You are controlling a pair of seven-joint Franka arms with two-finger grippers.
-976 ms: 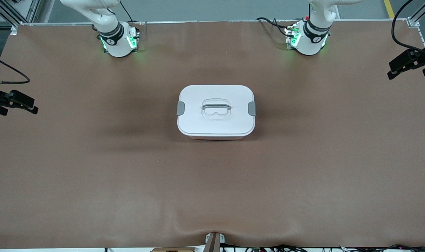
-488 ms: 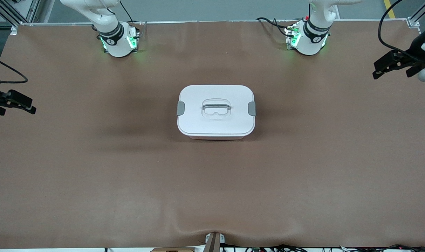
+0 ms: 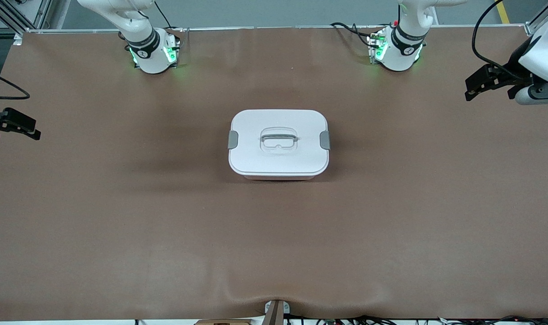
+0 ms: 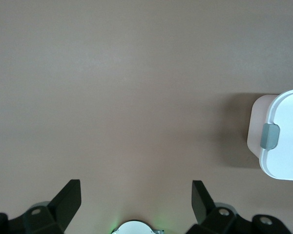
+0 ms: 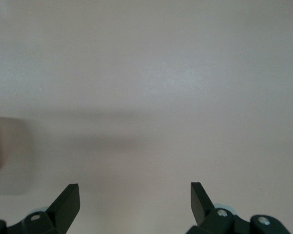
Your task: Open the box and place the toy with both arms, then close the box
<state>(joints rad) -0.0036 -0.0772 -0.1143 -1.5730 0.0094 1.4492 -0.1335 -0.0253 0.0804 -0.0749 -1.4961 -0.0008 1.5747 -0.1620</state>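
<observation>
The box point(image 3: 278, 149) sits mid-table with its white lid closed, grey clips point(image 3: 232, 139) on both short sides and a grey handle point(image 3: 278, 136) in the centre. The toy is out of view. My left gripper point(image 3: 473, 88) hangs open over the left arm's end of the table, well apart from the box. In the left wrist view the left gripper point(image 4: 136, 195) is open over bare mat, with the box point(image 4: 285, 141) and one clip point(image 4: 270, 136) at the edge. My right gripper point(image 3: 27, 128) is open over the right arm's end; in its wrist view the right gripper point(image 5: 135, 195) holds nothing.
A brown mat point(image 3: 274, 234) covers the table. The two arm bases point(image 3: 152, 52) point(image 3: 398, 49) stand along the edge farthest from the front camera. A small bracket point(image 3: 276, 311) and cables lie at the nearest edge.
The left gripper has come in from the table's end toward the box. The right gripper has drifted slightly outward toward its end. The box has not moved.
</observation>
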